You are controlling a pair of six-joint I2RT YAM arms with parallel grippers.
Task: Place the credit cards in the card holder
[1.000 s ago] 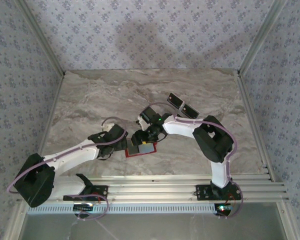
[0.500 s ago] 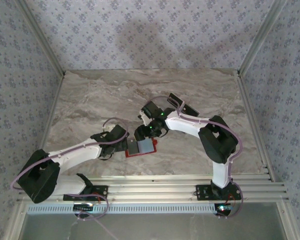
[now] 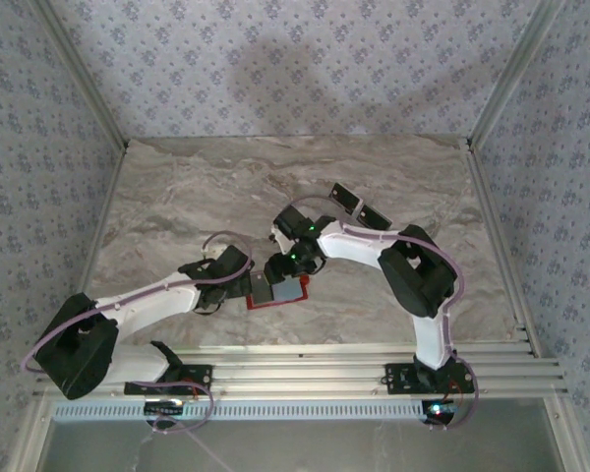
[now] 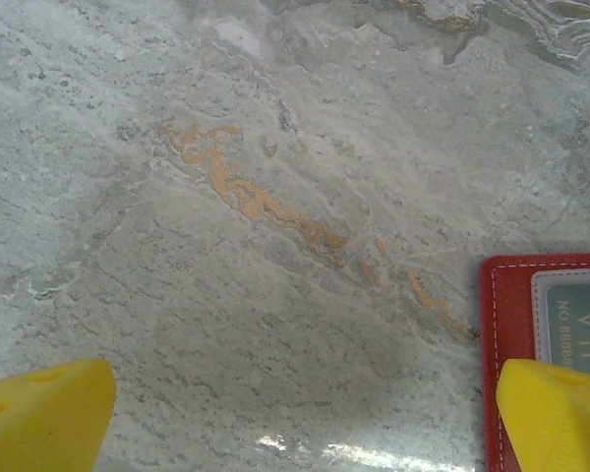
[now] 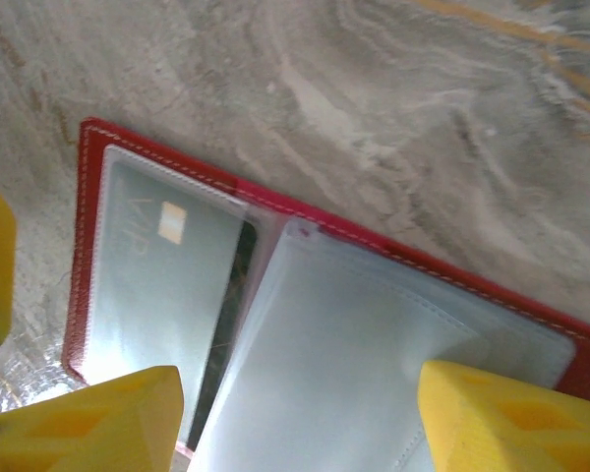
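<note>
The red card holder (image 3: 275, 304) lies open on the marble table, its clear sleeves facing up. A silvery grey credit card (image 5: 162, 295) sits inside the left sleeve, and a dark strip (image 5: 228, 315) shows along its inner edge. My right gripper (image 5: 300, 423) hovers open over the holder (image 5: 77, 246), with its yellow fingertips either side of the right sleeve. Just left of the holder (image 4: 501, 324), my left gripper (image 4: 300, 418) stands wide open over bare table. Two black credit cards (image 3: 345, 197) (image 3: 375, 217) lie behind the right arm.
Patterned walls and metal posts (image 3: 497, 93) close in the table on three sides. A rail (image 3: 305, 379) runs along the near edge where both arm bases stand. Bare marble (image 3: 177, 197) stretches across the back and left of the table.
My right gripper has edged a little to the right over the open holder, and its elbow has shifted. The left arm has barely moved. Both jaws stand as wide as before.
</note>
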